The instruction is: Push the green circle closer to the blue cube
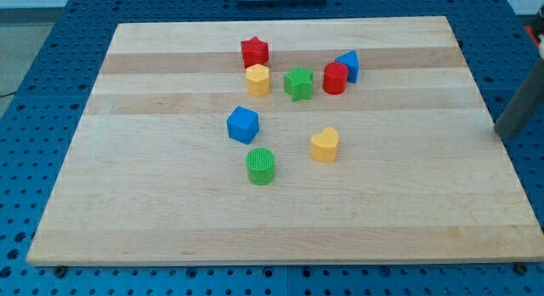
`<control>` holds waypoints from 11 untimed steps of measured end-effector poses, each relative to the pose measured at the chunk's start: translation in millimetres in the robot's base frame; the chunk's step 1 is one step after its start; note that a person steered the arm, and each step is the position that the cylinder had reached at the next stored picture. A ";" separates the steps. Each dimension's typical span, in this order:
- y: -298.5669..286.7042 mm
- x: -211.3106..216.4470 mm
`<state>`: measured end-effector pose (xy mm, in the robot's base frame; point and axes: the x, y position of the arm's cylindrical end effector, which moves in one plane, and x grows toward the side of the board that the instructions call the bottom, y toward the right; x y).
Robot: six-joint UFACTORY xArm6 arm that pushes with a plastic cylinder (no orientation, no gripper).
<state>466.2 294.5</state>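
Observation:
The green circle, a ribbed green cylinder, stands on the wooden board a little below centre. The blue cube sits just above it and slightly to the view's left, a small gap apart. My rod enters at the view's right edge and my tip is at the board's right edge, far to the right of both blocks and touching neither.
A yellow heart lies right of the green circle. Higher up are a red star, a yellow hexagon, a green star, a red cylinder and another blue block.

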 end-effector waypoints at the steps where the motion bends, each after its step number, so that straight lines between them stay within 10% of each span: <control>1: -67.8 8.1; 4: -214.4 89.9; 11: -353.2 57.3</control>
